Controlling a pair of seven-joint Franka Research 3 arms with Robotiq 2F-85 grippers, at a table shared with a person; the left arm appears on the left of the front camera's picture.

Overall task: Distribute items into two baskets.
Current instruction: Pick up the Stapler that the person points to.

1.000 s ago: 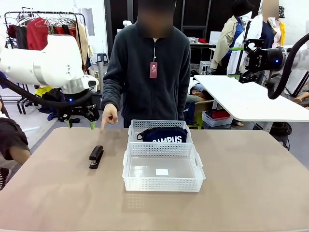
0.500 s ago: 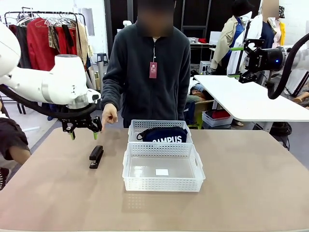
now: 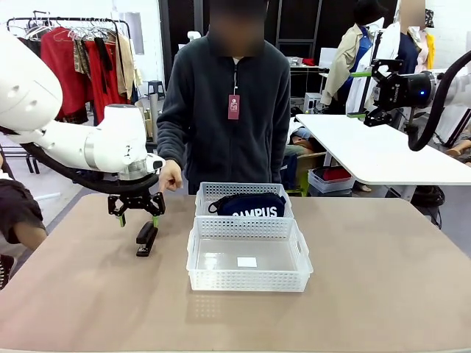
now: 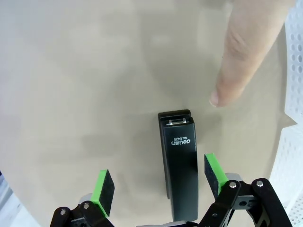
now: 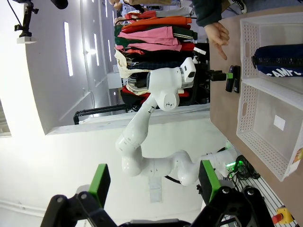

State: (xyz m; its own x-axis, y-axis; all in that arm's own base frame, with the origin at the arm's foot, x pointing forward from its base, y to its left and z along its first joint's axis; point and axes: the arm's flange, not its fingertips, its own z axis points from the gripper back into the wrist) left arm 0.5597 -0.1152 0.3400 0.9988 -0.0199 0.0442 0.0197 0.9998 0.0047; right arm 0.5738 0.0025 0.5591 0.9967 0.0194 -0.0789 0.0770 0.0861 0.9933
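While my left gripper [image 4: 158,182] hangs, jaws apart, over black stapler [image 4: 181,165] mkd "deli", navy pouch [image 3: 250,204] reads "CAMPUS"; my right gripper [image 5: 154,182] apart too.

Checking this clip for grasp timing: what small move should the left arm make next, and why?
Probably lower the left gripper onto the stapler, nudging sideways to centre it: the jaws stand open above it, it lies closer to one pad, and the person's finger points at it.
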